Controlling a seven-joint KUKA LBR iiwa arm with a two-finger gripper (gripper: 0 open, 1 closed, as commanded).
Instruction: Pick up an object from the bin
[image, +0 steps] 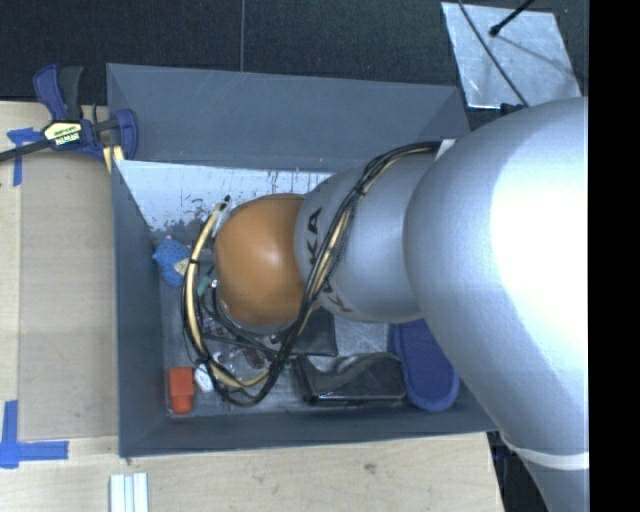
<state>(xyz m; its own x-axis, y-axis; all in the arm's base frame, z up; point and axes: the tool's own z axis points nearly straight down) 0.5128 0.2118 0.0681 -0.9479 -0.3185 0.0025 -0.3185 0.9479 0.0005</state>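
My gripper (232, 350) sits low in the grey metal bin (135, 330), left of centre, beneath my orange dome cover (255, 260); wide or narrow, I cannot tell. Nearest is 1 small orange-red block (180, 390), lower left. I'd centre squarely over it, clear of the wall, before closing.

Arm's orange wrist cover (258, 262) sits over bin (135, 330) centre. Small orange block (180, 389) at 8 o'clock, blue piece (168, 258) at 10, black flat item (352, 381) at 5, blue oval item (427, 372) at 4.
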